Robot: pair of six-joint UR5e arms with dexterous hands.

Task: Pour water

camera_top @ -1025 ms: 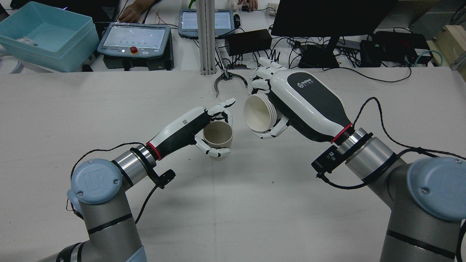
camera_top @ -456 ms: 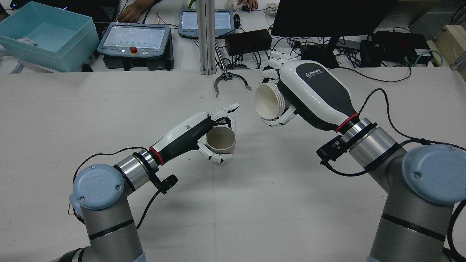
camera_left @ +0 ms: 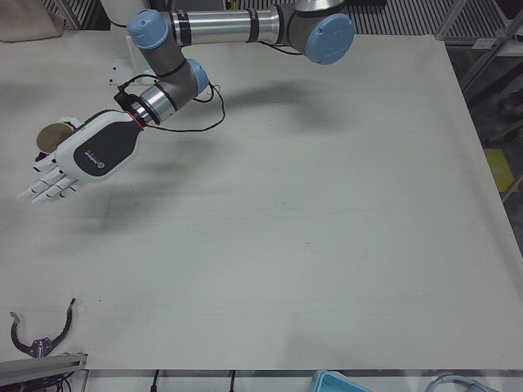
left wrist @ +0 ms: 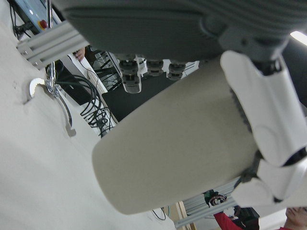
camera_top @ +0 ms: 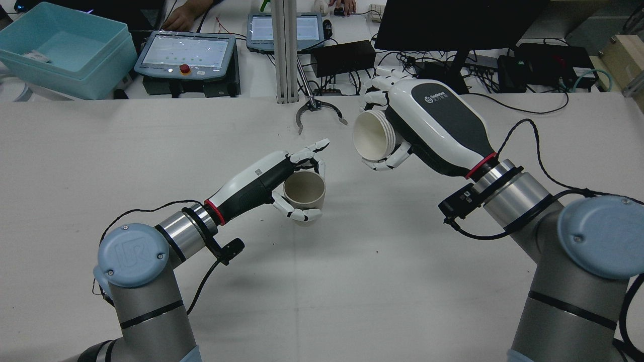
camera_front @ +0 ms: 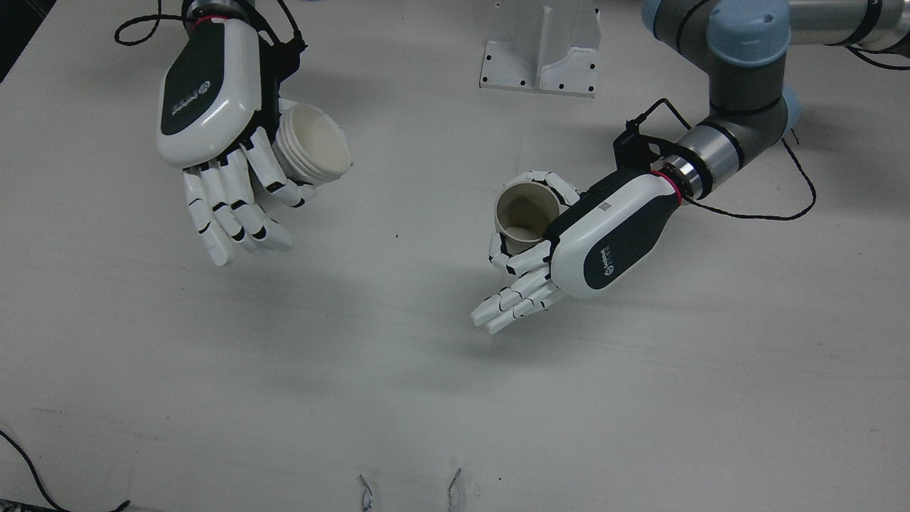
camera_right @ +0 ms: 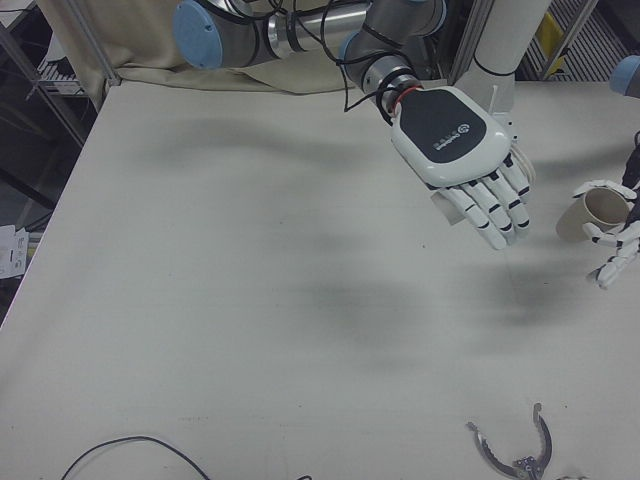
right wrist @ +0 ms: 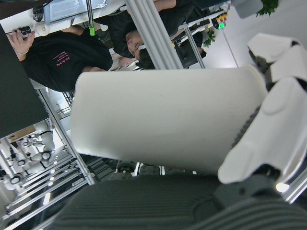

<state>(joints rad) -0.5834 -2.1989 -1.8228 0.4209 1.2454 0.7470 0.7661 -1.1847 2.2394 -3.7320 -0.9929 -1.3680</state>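
Note:
My left hand (camera_top: 261, 182) (camera_front: 604, 235) is shut on a beige cup (camera_top: 304, 189) (camera_front: 525, 213) that stands upright well above the table, mouth up. My right hand (camera_top: 432, 125) (camera_front: 210, 107) is shut on a white ribbed cup (camera_top: 371, 134) (camera_front: 316, 148), held higher and tipped on its side, mouth turned toward the beige cup. A clear gap separates the two cups. The beige cup (left wrist: 182, 148) fills the left hand view and the white cup (right wrist: 163, 124) fills the right hand view. I cannot see any water.
A metal claw tool (camera_top: 317, 111) lies at the table's far edge by an aluminium post (camera_top: 284, 50). Beyond it sit two teach pendants (camera_top: 186, 53), a blue bin (camera_top: 65, 48), a monitor and cables. A person's hand (camera_top: 183, 15) rests near the pendants.
The right hand lifted the white cup up and to the right, away from the beige cup, over the last second. The left hand shifted slightly right with its cup, then held.

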